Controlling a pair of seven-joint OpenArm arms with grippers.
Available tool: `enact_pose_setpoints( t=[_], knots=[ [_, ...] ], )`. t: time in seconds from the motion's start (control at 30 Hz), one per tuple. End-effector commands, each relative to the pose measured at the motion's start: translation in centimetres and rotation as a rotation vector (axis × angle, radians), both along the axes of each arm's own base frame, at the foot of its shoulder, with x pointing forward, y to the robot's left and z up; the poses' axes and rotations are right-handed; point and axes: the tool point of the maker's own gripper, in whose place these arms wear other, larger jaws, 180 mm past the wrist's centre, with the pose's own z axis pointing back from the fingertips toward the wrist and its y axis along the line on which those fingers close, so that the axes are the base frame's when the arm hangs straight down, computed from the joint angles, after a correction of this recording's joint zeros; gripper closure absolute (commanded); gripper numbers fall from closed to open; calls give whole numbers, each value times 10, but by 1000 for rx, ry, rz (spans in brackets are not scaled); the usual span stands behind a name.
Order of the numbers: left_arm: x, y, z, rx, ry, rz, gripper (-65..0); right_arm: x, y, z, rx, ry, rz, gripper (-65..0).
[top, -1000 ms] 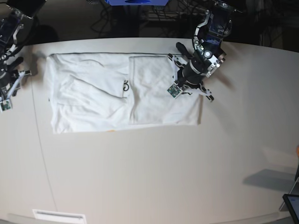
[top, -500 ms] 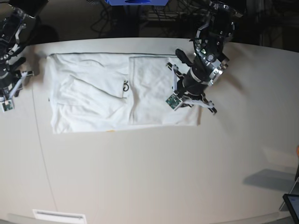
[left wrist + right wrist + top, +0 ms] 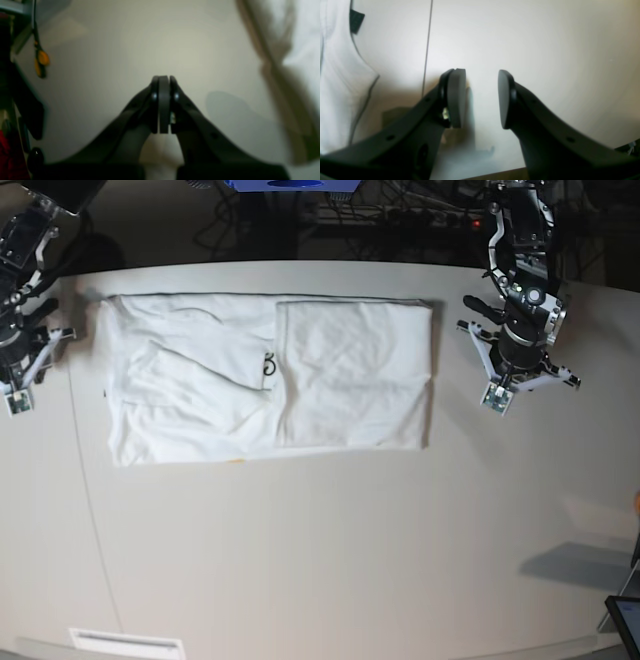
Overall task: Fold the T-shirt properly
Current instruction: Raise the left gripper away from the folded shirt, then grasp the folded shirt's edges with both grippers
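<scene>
Folding is partway: the T-shirt (image 3: 270, 375) lies flat on the table (image 3: 320, 560) with one side turned in, your left gripper (image 3: 163, 80) closed on nothing beside it, your right gripper (image 3: 481, 97) parted, so next regrasp an unfolded edge.

White T-shirt (image 3: 270, 380) lies flat on table (image 3: 330, 560).

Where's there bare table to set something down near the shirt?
The widest bare table lies in front of the T-shirt. A narrower strip separates its right edge from the left pincer. It is tight between its left edge and the right pincer.
</scene>
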Motion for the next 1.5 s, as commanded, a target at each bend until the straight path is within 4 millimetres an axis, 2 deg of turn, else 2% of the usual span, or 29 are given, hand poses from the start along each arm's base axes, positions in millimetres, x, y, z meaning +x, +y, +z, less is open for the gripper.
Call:
enact_pose_setpoints(
  t=[0.0,0.23,0.4,0.57,0.7,0.77,0.9,0.97,1.17,1.23,1.37,1.47],
  knots=[
    [6,3,8,9,-29,-3,0,9,0,12,-9,-50,5,-210],
    [-1,9,-10,7,24,16,0,9,1,12,-2,-53,-1,-210],
    [-18,27,-46,13,142,50,0,8,1,12,-3,-51,-1,-210],
    [-20,12,-69,-8,190,-7,0,12,3,13,1,-56,1,-210],
    [-19,2,-74,-36,172,-39,0,13,-5,15,-8,-10,-51,-212],
    [-19,1,-75,-41,172,-41,0,15,-4,16,16,-3,-60,-247],
    [-20,-8,-78,-45,182,-68,0,19,7,20,134,-18,-34,-357],
    [-20,-10,-79,-44,184,-74,0,19,15,21,209,-16,-14,-363],
    [-19,-11,-78,-48,181,-75,0,11,12,38,491,-67,-26,-364],
    [-19,-11,-78,-48,180,-75,0,11,17,31,626,-62,-18,-364],
    [-18,-12,-77,-54,173,-79,0,6,24,-3,879,-17,-60,-366],
    [-19,-20,-80,-68,165,-105,0,4,35,-17,994,22,-58,-366]
  ],
)
